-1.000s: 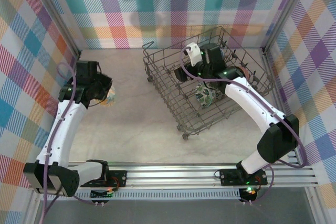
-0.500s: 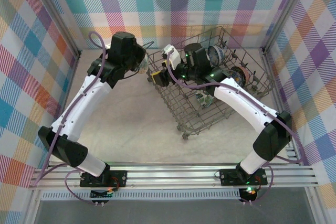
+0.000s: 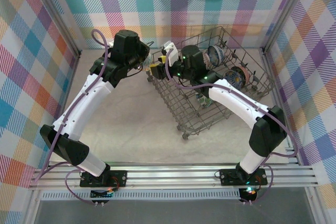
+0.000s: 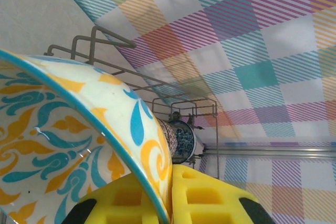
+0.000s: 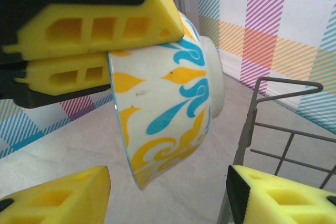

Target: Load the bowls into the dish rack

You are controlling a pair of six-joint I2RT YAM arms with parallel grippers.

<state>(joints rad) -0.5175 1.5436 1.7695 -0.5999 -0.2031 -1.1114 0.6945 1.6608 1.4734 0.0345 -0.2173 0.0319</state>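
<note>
Plaid walls ring the pale worktop (image 3: 126, 108). Near its far edge, my left jaws clench the rim of a teal-and-orange bowl (image 5: 163, 114) beside the dish rack (image 3: 168, 98). My right jaws gape either side of it, apart.

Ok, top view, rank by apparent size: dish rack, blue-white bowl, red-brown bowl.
1. dish rack, by far the largest.
2. blue-white bowl and red-brown bowl look about alike, so I am not ranking them.
</note>
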